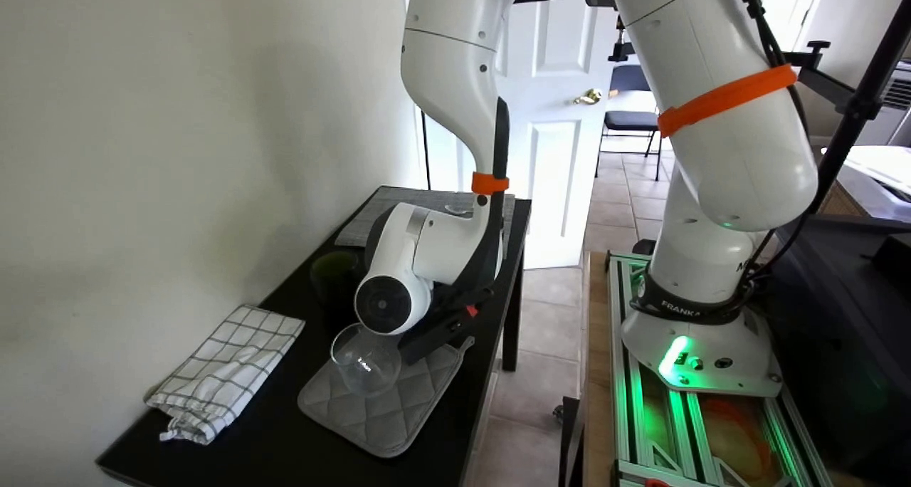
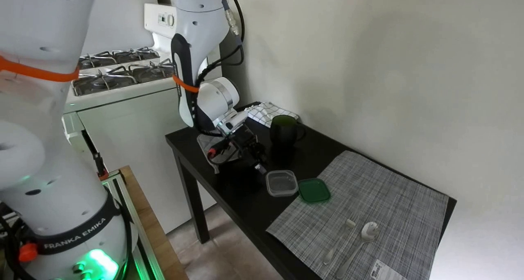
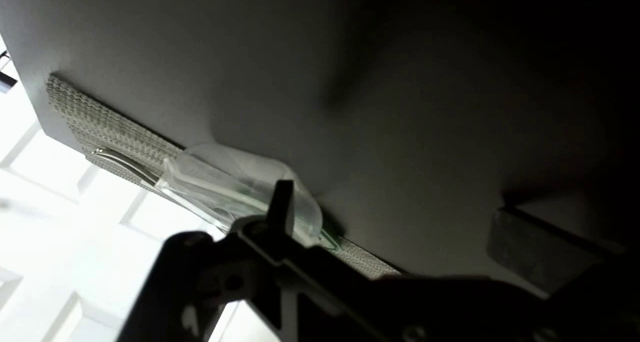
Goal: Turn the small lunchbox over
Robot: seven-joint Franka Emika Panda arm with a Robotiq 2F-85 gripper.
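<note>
The small lunchbox (image 2: 281,183) is a clear, shallow plastic container with rounded corners. It stands on the black table beside a green lid (image 2: 314,190). In the wrist view the small lunchbox (image 3: 240,177) lies at lower left, and its rim appears to face up. In an exterior view it is hidden behind the arm. My gripper (image 3: 406,222) is open with its fingers wide apart and nothing seen between them. One fingertip overlaps the lunchbox in the wrist view; touching cannot be told. My gripper (image 2: 260,167) is low over the table, tilted, just beside the lunchbox.
A dark mug (image 2: 283,131) stands near the wall. A grey placemat (image 2: 389,206) bears a spoon (image 2: 364,241) and a fork (image 2: 339,241). A clear bowl (image 1: 366,362) sits on a grey potholder (image 1: 384,426) under the wrist. A checked cloth (image 1: 231,366) lies along the wall.
</note>
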